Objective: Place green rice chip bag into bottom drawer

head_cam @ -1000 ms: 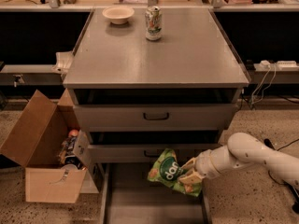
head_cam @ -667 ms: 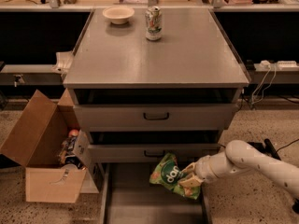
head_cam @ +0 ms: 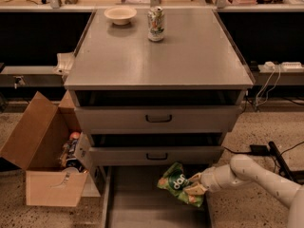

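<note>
The green rice chip bag (head_cam: 179, 184) is a crinkly bright-green bag with a dark oval logo. It hangs tilted over the right side of the bottom drawer (head_cam: 137, 203), the pulled-out grey tray at the foot of the cabinet. My gripper (head_cam: 195, 184) comes in from the right on a white arm and is shut on the bag's right edge. My gripper hides part of the drawer's right wall. I cannot tell if the bag touches the drawer floor.
Two upper grey drawers (head_cam: 156, 120) with dark handles sit above the tray. A bowl (head_cam: 120, 14) and a green-and-white can (head_cam: 156, 24) stand on the cabinet top. An open cardboard box (head_cam: 45, 156) stands on the floor to the left. Cables (head_cam: 266, 148) lie at right.
My gripper and the bag have moved lower, over the bottom drawer. The arm has drawn down toward the floor.
</note>
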### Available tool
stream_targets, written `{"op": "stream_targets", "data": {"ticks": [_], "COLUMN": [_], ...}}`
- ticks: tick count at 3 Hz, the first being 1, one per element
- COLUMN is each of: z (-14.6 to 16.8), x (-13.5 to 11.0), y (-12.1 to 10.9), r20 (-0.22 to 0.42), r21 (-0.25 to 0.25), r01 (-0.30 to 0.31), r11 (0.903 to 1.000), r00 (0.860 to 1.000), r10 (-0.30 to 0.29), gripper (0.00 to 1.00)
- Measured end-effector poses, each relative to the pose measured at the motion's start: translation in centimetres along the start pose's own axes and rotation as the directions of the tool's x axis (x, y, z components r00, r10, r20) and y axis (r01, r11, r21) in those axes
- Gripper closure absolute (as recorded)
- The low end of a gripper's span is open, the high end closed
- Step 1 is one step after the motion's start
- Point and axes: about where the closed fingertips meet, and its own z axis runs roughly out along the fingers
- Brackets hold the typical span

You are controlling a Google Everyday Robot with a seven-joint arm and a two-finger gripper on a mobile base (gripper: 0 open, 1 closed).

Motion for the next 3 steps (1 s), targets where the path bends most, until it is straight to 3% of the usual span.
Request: {"op": "stream_targets", "data": {"ticks": [1,3], "z": [1.9,6.0], "x": [3.0,6.0], "y": [-1.1,-1.5], "r20": [0.014,-0.024], "r21": [0.002,-0.039], "r01": [-0.046,-0.093], "r11": [0.9989,0.9949], "r00": [0.999,0.995], "r10": [0.046,0.092], "gripper": [1.0,1.0]}}
